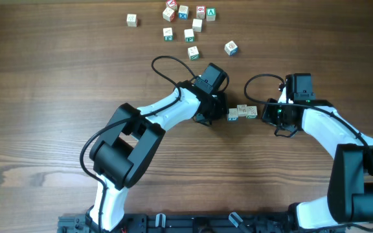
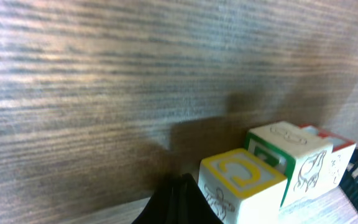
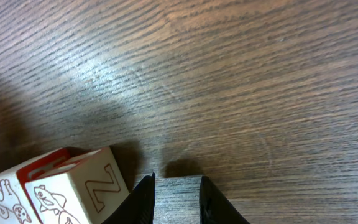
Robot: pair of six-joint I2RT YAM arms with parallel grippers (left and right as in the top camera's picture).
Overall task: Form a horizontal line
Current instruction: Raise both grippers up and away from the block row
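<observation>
Closest up, shut tight on nothing: left gripper (image 1: pixel 223 116), just left of the horizontal line (image 1: pixel 243 112) — long axis left-to-right, lying between the two. At its opposite end, right gripper (image 1: pixel 265 114), fingers (image 3: pixel 143 200) narrowly parted, seemingly empty — contact unclear.

Bright, even light; L-wrist cam blurry.

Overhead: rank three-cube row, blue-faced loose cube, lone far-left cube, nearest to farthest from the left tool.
1. The three-cube row, beside the left tool.
2. The blue-faced loose cube, higher up, centre.
3. The lone far-left cube, top left.
</observation>
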